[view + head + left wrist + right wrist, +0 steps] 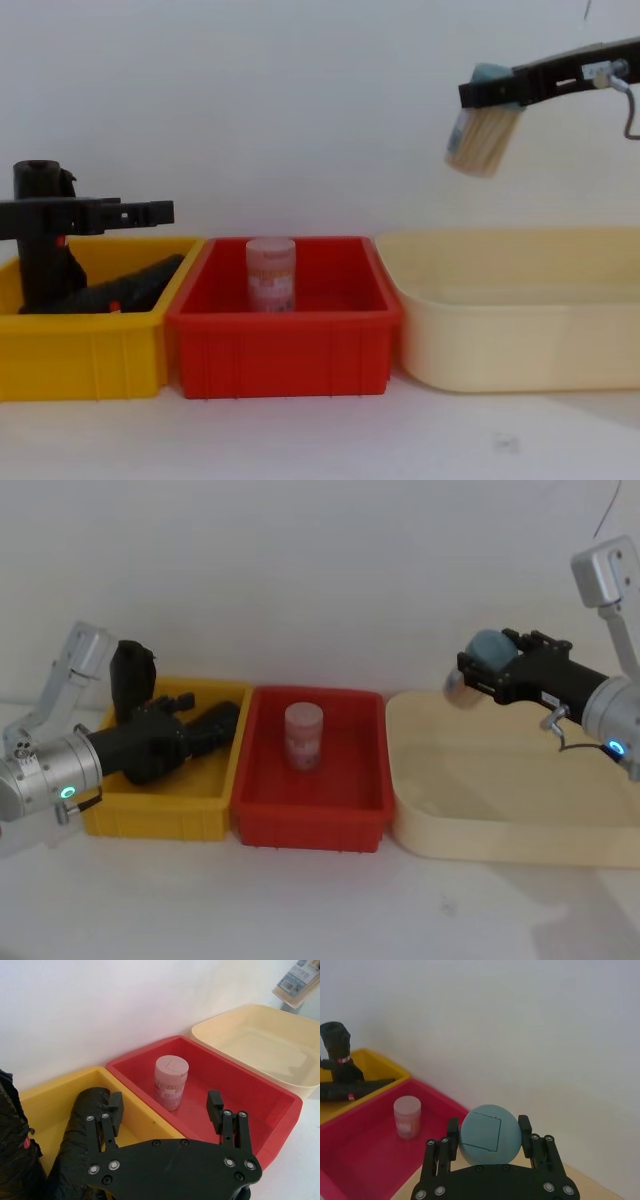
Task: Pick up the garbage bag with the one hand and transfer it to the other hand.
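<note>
Chest view — left gripper (160, 211) above yellow bin's (90, 350) rim, garbage bag (135, 283) below.

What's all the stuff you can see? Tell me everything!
yellow bin: one, yellow, left
red bin: one, red, middle
tray: one, cream, right
bags: two, black rolls, in the yellow bin, one upright, one lying
pink jar: one, pink, upright in the red bin
blue-lidded jar: one, tan, held high over the tray
left hand: one, black, open, over the yellow bin
right hand: one, black, shut on the blue-lidded jar
</note>
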